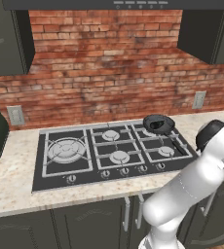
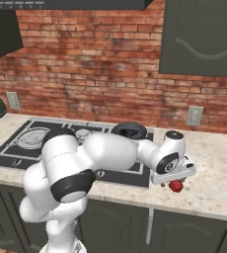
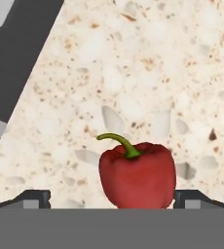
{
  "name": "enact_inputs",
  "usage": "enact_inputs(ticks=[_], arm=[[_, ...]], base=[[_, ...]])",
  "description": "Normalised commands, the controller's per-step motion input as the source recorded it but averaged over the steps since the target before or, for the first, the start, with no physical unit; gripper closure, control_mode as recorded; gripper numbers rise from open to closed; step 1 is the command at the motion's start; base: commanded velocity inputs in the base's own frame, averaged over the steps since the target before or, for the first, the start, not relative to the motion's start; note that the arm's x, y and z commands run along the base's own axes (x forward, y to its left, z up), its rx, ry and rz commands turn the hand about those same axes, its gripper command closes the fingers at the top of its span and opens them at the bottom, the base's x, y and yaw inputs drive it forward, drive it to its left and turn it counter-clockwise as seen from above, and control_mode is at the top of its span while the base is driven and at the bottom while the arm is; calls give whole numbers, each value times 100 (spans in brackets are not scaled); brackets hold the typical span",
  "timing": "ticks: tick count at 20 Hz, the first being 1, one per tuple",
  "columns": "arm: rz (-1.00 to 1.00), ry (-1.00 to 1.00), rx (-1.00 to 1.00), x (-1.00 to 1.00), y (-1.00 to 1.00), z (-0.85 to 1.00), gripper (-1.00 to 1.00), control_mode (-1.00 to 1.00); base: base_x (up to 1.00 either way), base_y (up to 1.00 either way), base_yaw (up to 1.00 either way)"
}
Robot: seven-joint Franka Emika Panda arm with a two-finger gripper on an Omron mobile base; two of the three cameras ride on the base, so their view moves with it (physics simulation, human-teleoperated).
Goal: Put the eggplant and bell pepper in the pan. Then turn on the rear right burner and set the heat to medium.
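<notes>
Tool (image 3: 112, 198) is hanging wide open over the desk (image 3: 148, 68), with the red bell pepper (image 3: 137, 175) sitting right between its two tips and the pan (image 2: 130, 131) far behind.

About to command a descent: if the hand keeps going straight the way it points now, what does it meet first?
The bell pepper. The open hand points down at it, one fingertip on each side, so the pepper would probably pass between them, with the speckled counter beneath. The remaining gap is unclear.
</notes>
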Motion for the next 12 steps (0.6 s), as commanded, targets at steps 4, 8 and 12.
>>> enact_inputs(ticks=[4, 8, 12], arm=[[0, 3, 0, 20, -8, -12, -100, -100], [0, 6, 0, 24, -4, -15, -100, -100], [0, 3, 0, 10, -11, -15, -100, -100]], base=[[0, 0, 0], [0, 0, 0], [0, 0, 0]])
